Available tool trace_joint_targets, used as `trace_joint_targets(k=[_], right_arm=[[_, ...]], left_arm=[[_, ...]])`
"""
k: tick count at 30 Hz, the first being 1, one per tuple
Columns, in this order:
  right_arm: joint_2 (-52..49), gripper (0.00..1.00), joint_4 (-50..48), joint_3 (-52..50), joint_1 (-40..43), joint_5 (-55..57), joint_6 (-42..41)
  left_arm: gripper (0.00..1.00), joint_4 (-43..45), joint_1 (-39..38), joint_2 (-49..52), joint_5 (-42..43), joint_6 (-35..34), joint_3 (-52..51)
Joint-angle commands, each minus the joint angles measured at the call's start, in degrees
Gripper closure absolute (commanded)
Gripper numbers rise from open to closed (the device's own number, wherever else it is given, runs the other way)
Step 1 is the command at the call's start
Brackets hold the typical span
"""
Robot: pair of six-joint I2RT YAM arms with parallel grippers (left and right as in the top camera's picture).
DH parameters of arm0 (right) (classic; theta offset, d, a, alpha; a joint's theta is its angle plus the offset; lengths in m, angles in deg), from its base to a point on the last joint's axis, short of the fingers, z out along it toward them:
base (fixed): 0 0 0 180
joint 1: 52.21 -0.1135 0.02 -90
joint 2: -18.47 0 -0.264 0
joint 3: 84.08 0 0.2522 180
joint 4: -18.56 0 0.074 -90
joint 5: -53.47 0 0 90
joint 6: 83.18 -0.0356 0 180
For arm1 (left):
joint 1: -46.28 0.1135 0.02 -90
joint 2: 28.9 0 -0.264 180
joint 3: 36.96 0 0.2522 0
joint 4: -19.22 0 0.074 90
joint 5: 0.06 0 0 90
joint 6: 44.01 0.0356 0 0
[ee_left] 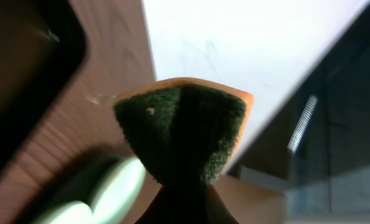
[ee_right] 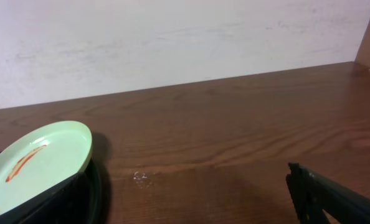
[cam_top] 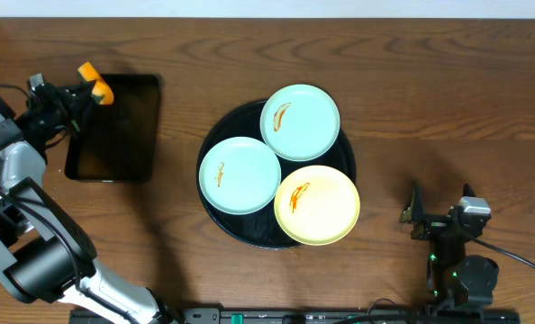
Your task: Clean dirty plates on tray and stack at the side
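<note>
the sponge (ee_left: 182,134), green scouring face toward the lens and orange backing at its edge, is pinched into a fold by the left gripper (cam_top: 89,90), whose fingers are clamped on it above the top corner of the small rectangular tray (cam_top: 114,135), well apart from the work. the 3 plates sit crowded on the round tray (cam_top: 236,225): a mint plate (cam_top: 300,121) at the back, a second mint plate (cam_top: 240,175) on the left, a yellow plate (cam_top: 317,204) at the front right, each with an orange smear. the right gripper (cam_top: 418,216) hovers over bare table (cam_top: 448,90), right of the tray, fingers apart and holding nothing.

no wiping has begun. the back and yellow plates overhang the rim, and the back one looks tilted, so a sponge pressing on an unsteadied plate could tip or skate it off the tray. the folded sponge may also twist in its narrow pinch and merely spread the sauce.
</note>
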Motion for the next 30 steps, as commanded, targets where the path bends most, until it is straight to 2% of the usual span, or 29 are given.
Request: trace_joint_targets(k=[1, 2, 4, 6, 8, 10, 12, 13, 15, 17, 18, 19, 20, 21, 23, 26, 28, 29, 30], right_arm=[[0.28, 0.01, 0.24, -0.07, 0.24, -0.04, 0.76], [0.28, 0.01, 0.24, -0.07, 0.24, -0.04, 0.76], [0.28, 0.01, 0.24, -0.07, 0.24, -0.04, 0.76], [0.28, 0.01, 0.24, -0.07, 0.24, -0.04, 0.76], [0.28, 0.01, 0.24, -0.07, 0.24, -0.04, 0.76], [0.28, 0.01, 0.24, -0.07, 0.24, -0.04, 0.76], [0.28, 0.01, 0.24, -0.07, 0.24, -0.04, 0.76], [0.28, 0.01, 0.24, -0.07, 0.24, -0.04, 0.76], [0.28, 0.01, 0.24, -0.07, 0.24, -0.04, 0.76], [0.28, 0.01, 0.24, -0.07, 0.24, -0.04, 0.76], [0.28, 0.01, 0.24, -0.07, 0.24, -0.04, 0.76], [0.28, 0.01, 0.24, -0.07, 0.24, -0.04, 0.76], [0.28, 0.01, 0.24, -0.07, 0.24, -0.04, 0.76], [0.28, 0.01, 0.24, -0.07, 0.24, -0.04, 0.76], [0.28, 0.01, 0.24, -0.07, 0.24, -0.04, 0.76], [0.28, 0.01, 0.24, -0.07, 0.24, -0.04, 0.76], [0.28, 0.01, 0.24, -0.07, 0.24, -0.04, 0.76], [0.28, 0.01, 0.24, -0.07, 0.24, -0.04, 0.76], [0.28, 0.01, 0.24, -0.07, 0.24, -0.04, 0.76]], left_arm=[[0.93, -8.24, 0.11, -1.33, -17.97, 19.12, 0.31], [0.93, -13.03, 0.11, -1.33, -24.9, 21.07, 0.31], [0.93, -20.06, 0.11, -1.33, -34.18, 20.59, 0.31], [0.93, -22.51, 0.11, -1.33, -33.9, 20.57, 0.31], [0.93, -20.26, 0.11, -1.36, -22.69, 19.89, 0.46], [0.93, -11.45, 0.04, -1.4, -5.05, 14.51, 0.61], [0.93, -6.05, -0.33, -1.4, 1.33, 6.21, 0.61], [0.93, -5.16, -0.33, -1.4, 1.95, 4.55, 0.61], [0.93, -5.22, -0.31, -1.4, 1.14, 5.79, 0.59], [0.92, -6.78, -0.35, -1.38, -5.14, 17.51, 0.39], [0.93, -10.25, -0.46, -1.38, -10.4, 22.71, 0.39], [0.93, -14.29, -0.61, -1.38, -16.33, 24.72, 0.39], [0.93, -22.25, -0.76, -1.38, -30.21, 24.87, 0.39], [0.93, -26.49, -0.81, -1.38, -36.81, 24.59, 0.39], [0.92, -30.42, -0.76, -1.38, -39.85, 23.37, 0.42], [0.93, -30.36, -0.74, -1.4, -31.71, 18.67, 0.68], [0.93, -27.08, -0.76, -1.4, -20.5, 16.65, 1.05], [0.93, -22.45, -0.76, -1.4, -11.56, 14.86, 1.27], [0.93, -19.23, -0.81, -1.4, -6.95, 13.27, 1.38]])
